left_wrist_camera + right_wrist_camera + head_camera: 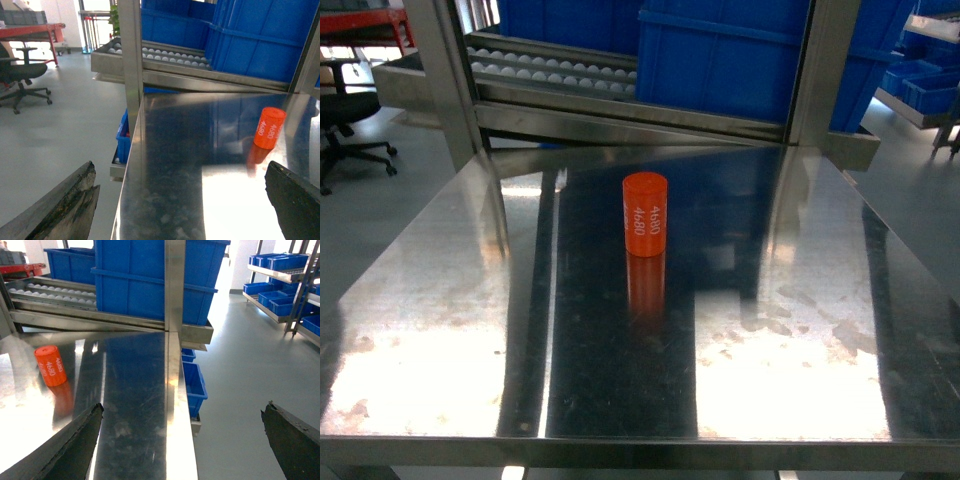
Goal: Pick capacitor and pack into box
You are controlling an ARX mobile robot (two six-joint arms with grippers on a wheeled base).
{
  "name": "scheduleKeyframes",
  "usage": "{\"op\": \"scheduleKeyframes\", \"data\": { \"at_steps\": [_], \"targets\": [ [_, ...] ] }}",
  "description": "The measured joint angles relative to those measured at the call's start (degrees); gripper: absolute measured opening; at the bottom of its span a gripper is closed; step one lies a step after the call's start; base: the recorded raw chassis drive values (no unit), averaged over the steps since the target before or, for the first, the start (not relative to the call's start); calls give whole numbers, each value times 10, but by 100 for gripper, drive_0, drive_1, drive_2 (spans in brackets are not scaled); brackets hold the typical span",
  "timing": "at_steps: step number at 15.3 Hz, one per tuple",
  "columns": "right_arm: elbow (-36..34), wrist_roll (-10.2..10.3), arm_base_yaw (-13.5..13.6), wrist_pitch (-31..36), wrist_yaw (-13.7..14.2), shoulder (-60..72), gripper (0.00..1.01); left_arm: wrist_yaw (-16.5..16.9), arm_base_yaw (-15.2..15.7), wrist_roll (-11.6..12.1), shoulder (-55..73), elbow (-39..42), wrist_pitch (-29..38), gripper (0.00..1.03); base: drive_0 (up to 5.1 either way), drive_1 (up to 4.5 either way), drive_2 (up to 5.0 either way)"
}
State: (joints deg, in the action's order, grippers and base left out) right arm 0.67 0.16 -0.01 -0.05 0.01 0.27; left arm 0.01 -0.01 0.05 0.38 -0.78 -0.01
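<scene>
An orange cylindrical capacitor (645,214) with white "4680" print stands upright near the middle of the steel table (800,330). It also shows as the orange capacitor (269,127) at the right of the left wrist view and as the capacitor (50,365) at the left of the right wrist view. My left gripper (181,170) is open over the table's left edge, well short of it. My right gripper (183,407) is open over the table's right edge, empty. A large blue box (720,60) sits on the rack behind the table. Neither gripper appears in the head view.
A roller conveyor rack (555,75) with steel uprights (445,80) borders the table's far side. Smaller blue bins (192,380) sit under the table's right side, and blue bins fill shelves (277,270) at the right. An office chair (22,75) stands at the left.
</scene>
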Motion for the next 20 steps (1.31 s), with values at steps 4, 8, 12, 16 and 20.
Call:
{"op": "scheduleKeyframes", "data": {
  "at_steps": [4,8,12,16,20],
  "targets": [
    [0,0,0,-2,0,0,98,0,0,0,0,0,-2,98,0,0,0],
    [0,0,0,-2,0,0,98,0,0,0,0,0,-2,98,0,0,0],
    [0,0,0,-2,0,0,98,0,0,0,0,0,-2,98,0,0,0],
    [0,0,0,-2,0,0,98,0,0,0,0,0,-2,98,0,0,0],
    [0,0,0,-3,0,0,98,-37,-53,-1,103,-1,136,98,0,0,0]
  ]
}}
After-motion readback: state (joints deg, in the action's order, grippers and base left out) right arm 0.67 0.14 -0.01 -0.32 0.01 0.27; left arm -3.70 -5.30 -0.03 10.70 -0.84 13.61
